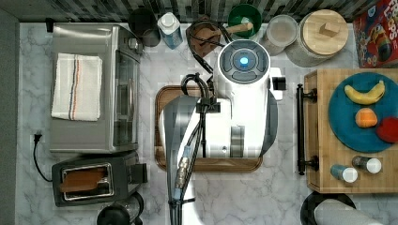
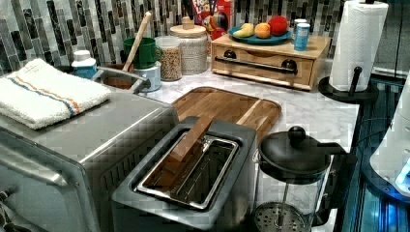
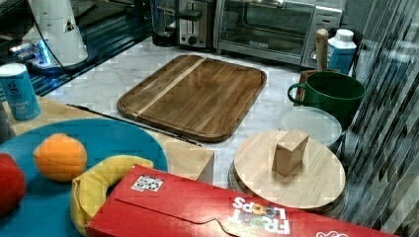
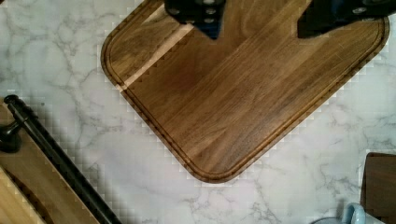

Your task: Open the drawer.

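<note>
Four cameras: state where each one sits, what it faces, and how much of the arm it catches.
Top view: overhead, looking down on the arm above the cutting board.
Left view: low by the toaster, facing the drawer; arm base at the left view's right.
Right view: above the fruit plate, facing the toaster oven.
Wrist view: looks down past the open gripper.
All share the cutting board.
</note>
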Available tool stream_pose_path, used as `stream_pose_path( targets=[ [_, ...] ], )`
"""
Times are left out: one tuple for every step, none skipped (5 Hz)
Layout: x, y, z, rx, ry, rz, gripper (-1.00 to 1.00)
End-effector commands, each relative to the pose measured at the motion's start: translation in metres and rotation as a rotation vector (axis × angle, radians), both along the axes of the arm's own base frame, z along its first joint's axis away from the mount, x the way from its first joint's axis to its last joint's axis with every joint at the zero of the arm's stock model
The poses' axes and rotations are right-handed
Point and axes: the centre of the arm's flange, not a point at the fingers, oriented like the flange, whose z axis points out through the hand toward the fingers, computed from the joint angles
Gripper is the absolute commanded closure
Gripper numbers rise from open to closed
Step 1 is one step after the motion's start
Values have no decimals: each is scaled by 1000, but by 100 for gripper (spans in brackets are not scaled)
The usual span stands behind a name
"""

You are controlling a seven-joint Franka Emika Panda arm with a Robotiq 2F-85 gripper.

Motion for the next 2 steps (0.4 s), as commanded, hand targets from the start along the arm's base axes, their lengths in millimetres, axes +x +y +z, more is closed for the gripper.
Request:
stream_pose_path(
  targets=[
    [0,4,-1,0,1,11,-100],
    [0,4,-1,0,1,11,-100]
  ],
)
